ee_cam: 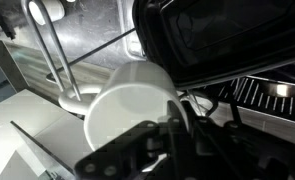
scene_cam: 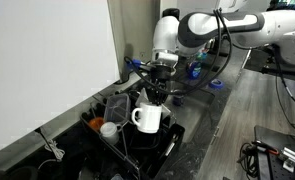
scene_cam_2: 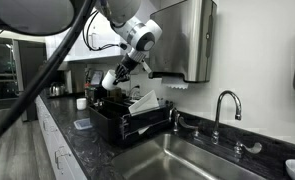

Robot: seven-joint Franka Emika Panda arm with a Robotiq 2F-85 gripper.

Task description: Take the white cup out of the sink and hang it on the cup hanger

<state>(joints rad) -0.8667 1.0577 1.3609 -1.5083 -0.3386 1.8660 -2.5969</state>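
In an exterior view the gripper [scene_cam: 154, 100] is clamped on the white cup [scene_cam: 148, 119], upright just beneath it (1 handle, sideways) above the cup hanger [scene_cam: 167, 135]. In an exterior view the sink [scene_cam_2: 187, 165] lies well apart. Wrist view: an upright bar [ee_cam: 55, 52] stands beside the white cup [ee_cam: 127, 105].

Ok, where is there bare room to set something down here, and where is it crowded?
The visible sink basin looks bare, between the faucet and the cup hanger. The counter strip along the hanger's open side also looks free. Crowded: the hanger itself, where the end effector holds the white cup over the bars.
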